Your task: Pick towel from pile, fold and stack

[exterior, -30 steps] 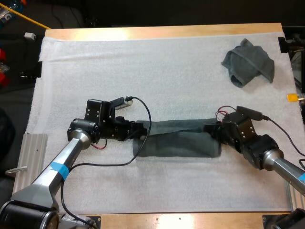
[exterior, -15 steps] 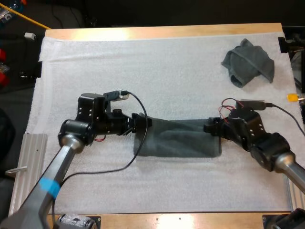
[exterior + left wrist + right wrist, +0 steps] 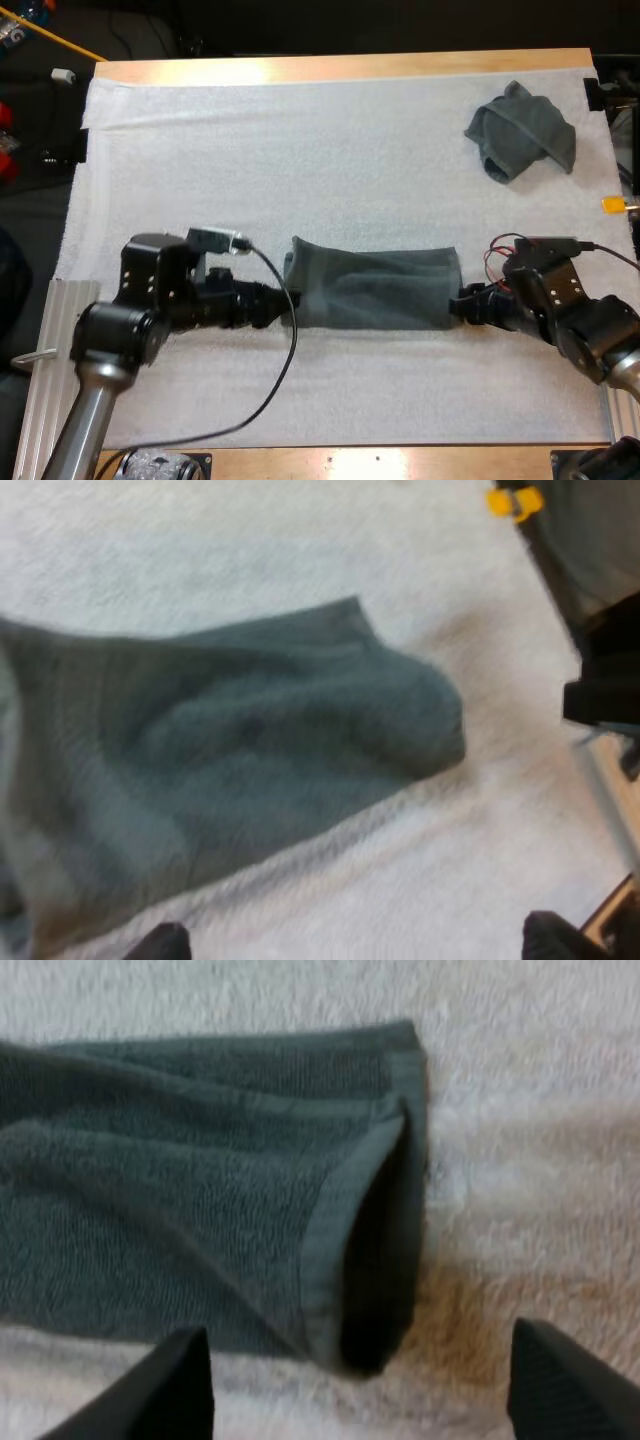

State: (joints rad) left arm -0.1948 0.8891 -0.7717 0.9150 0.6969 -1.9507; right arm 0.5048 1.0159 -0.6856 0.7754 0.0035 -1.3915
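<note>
Overhead view of a wooden desk (image 3: 350, 65) covered by a white mat (image 3: 300, 150). A dark grey-green folded towel (image 3: 375, 290), doubled into a long band, lay flat across the middle of the mat. The left gripper (image 3: 280, 305) sat just off its left end and the right gripper (image 3: 462, 305) just off its right end. Each pair of fingers (image 3: 175, 1380) stood wide apart, holding nothing. Half a second before, both grippers were at the towel's ends, apparently gripping. They had since let go and drawn back toward the near edge. The lengthwise fold looked finished, with a crosswise fold probably still to come. A crumpled towel (image 3: 520, 132) waited at the mat's far right.
</note>
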